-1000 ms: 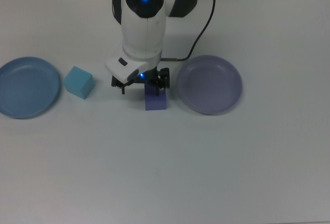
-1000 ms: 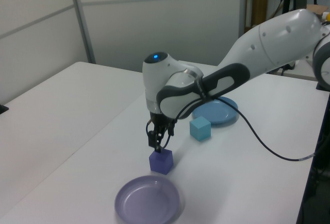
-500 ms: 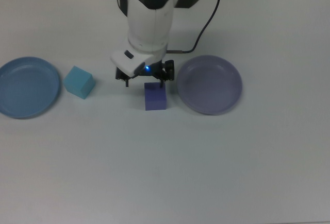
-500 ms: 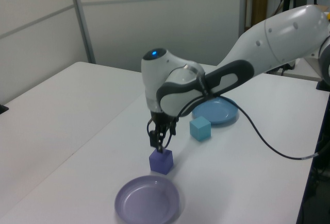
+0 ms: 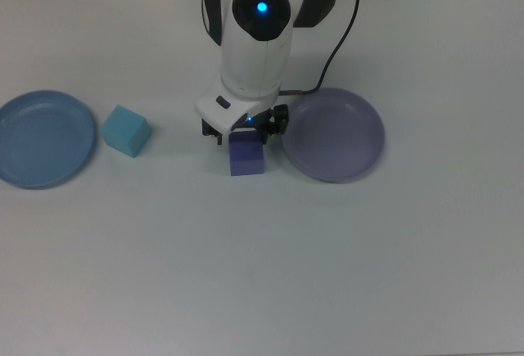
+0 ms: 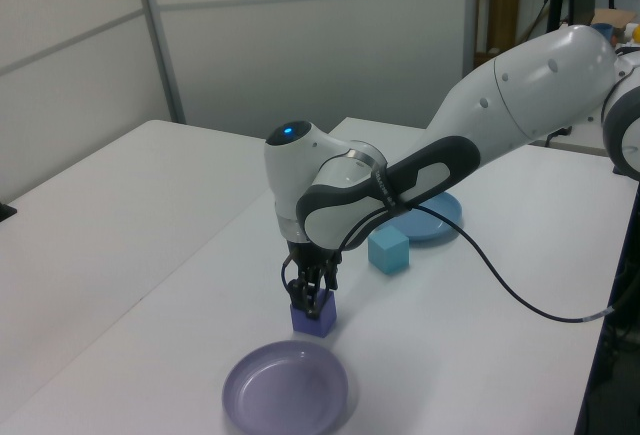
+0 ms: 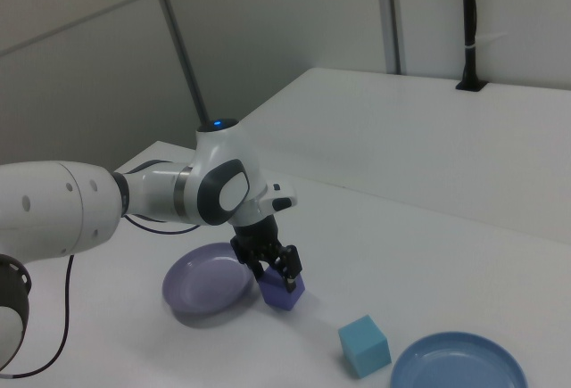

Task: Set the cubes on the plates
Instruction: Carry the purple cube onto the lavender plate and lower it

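Centre of the top view: gripper straddles the purple cube beside the lavender plate; whether its jaws grip cannot be told.

A light cyan cube sits left of centre in the top view, beside a blue plate at the left edge. At centre, a purple-blue cube adjoins a lavender plate; the table is white.

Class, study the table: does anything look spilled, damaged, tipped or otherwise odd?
Nothing stands out. Both plates, blue and lavender, sit flat and empty; both cubes, cyan and purple, rest on the table, the pincer at the purple one.
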### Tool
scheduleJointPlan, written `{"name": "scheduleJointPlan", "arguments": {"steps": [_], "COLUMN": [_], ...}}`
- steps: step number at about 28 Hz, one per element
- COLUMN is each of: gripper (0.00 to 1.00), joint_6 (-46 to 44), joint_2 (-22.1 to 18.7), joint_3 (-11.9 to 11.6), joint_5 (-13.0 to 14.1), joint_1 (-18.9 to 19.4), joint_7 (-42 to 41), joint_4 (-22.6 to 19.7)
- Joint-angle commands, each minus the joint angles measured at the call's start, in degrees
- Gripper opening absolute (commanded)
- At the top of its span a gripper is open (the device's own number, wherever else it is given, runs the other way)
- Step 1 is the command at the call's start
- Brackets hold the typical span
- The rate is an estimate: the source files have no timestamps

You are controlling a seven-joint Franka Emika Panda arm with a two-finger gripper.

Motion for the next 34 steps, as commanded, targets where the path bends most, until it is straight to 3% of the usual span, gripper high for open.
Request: {"name": "scheduleJointPlan", "arguments": {"steps": [1, 5, 11, 16, 25, 27, 30, 34], "gripper": [0.43, 0.34, 0.34, 0.35, 0.37, 0.43, 0.68, 0.89], "joint_6": [1.20, 1.20, -1.25, -6.34, -9.70, -9.61, -9.08, -8.47], "joint_2": [0.08, -0.01, -3.70, -6.77, -6.69, -6.25, -4.67, -3.96], "joint_3": [-0.62, -0.62, -0.01, 3.68, 4.92, 4.92, 4.83, 4.83], "joint_5": [-0.66, -0.66, -0.31, -0.05, -0.22, -0.40, -1.19, -2.15], "joint_1": [-0.06, 0.03, 0.73, 1.70, 6.00, 6.88, 8.46, 9.87], "joint_7": [0.49, 0.49, 1.28, 1.37, 2.77, 2.77, 2.77, 2.77], "joint_4": [0.44, 0.45, 0.53, 0.54, 0.10, 0.09, 0.44, 0.53]}}
